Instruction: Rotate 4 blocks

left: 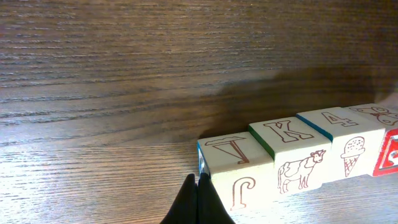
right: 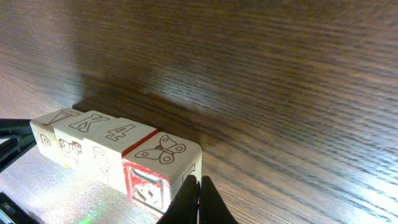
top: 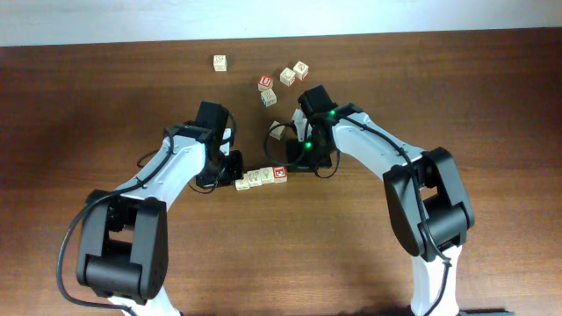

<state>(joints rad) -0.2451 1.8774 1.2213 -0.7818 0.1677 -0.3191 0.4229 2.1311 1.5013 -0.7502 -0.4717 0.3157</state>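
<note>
Left tool: closed, its dark fingers pressed together with nothing between them.
Left tool, place: low over the desk, tips at the blue-edged end face of the V block; whether they touch it cannot be told.
Right tool: closed as well, tips together and empty.
Right tool, place: at the opposite end of the row, tips just beside the outer lower corner of the butterfly block.
Row of four blocks: near the middle of the desk, side by side and touching, running slightly aslant to the front edge, between the two tools.
Order, from the left tool's end: V block, K block, 4 block, butterfly block.
Faces seen: a cow on the K block's side, an ice-cream cone on the 4 block's side, a red-framed side face on the butterfly block.
Loose blocks: a scattered group towards the far edge, well apart from the row, one of them showing a red face.
Lone block: nearer the far edge, apart from that group.
Arms: both reach in from the front edge, one at each side of the row.
</note>
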